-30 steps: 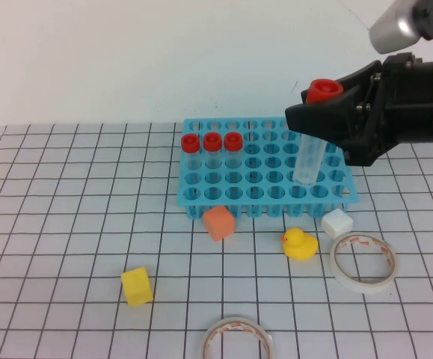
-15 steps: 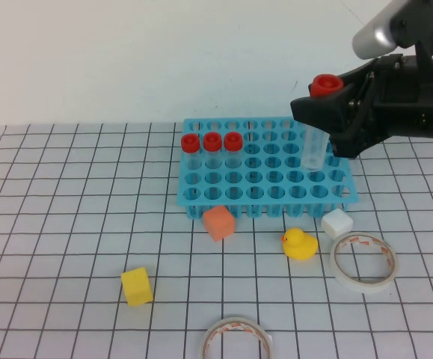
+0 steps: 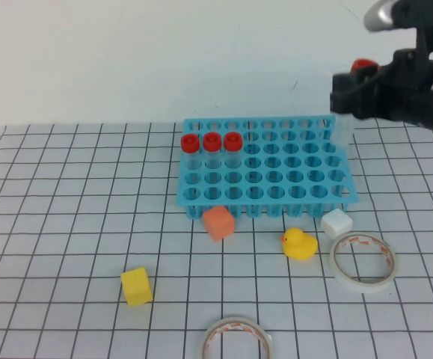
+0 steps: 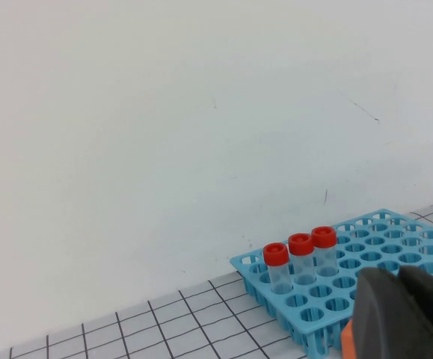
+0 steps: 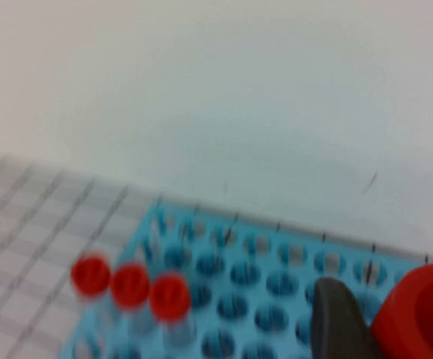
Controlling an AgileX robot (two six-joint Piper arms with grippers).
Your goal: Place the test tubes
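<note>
The right gripper, over the far right corner of the rack, grips a largely hidden test tube; the left gripper, closed on nothing, is cut off.

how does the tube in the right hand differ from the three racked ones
Held clear test tube hangs in the right hand, off the blue plastic rack's far right corner; three racked tubes stand seated at its left end. All red-capped. Left hand shut, parked left.
</note>
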